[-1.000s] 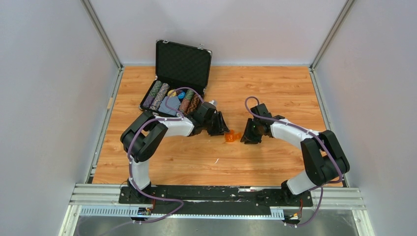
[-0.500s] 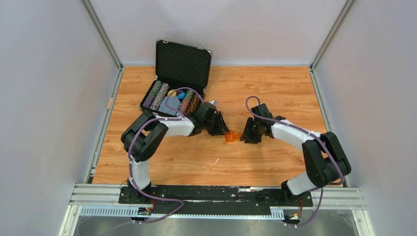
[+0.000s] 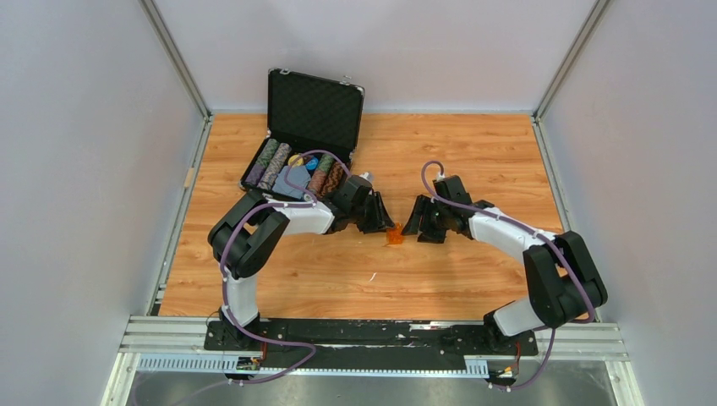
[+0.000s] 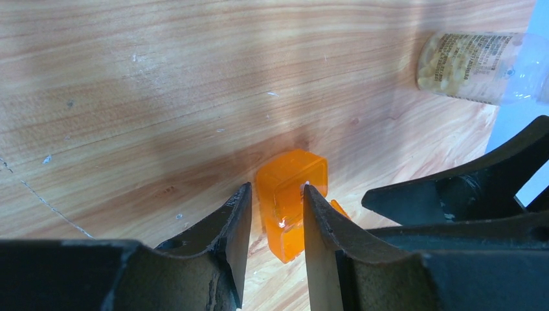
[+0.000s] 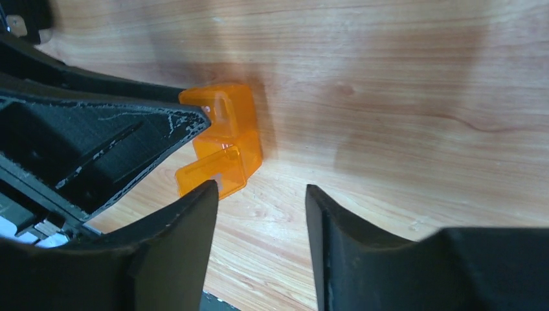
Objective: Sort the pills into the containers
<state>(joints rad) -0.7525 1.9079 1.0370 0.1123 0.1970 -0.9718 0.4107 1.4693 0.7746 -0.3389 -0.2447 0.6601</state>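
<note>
The containers are one tiny translucent orange box (image 3: 394, 234) on the wooden table between my two grippers. In the left wrist view the box (image 4: 291, 188) stands tilted between my left gripper's (image 4: 275, 194) narrowly spaced fingers, and the right finger touches it. My left gripper (image 3: 385, 223) is partly open around it. My right gripper (image 5: 259, 188) is open and empty, and its left finger is just beside the box (image 5: 223, 139). In the top view it (image 3: 413, 225) sits right of the box. A clear bottle of pale pills (image 4: 479, 68) lies on the table beyond.
An open black foam-lined case (image 3: 296, 169) with striped chip rows stands at the back left, behind my left arm. Grey walls close in the table on three sides. My right gripper's black fingers (image 4: 453, 194) fill the right of the left wrist view.
My right gripper has moved left toward the orange box and now covers its right end in the top view. My left arm and the box have stayed put.
</note>
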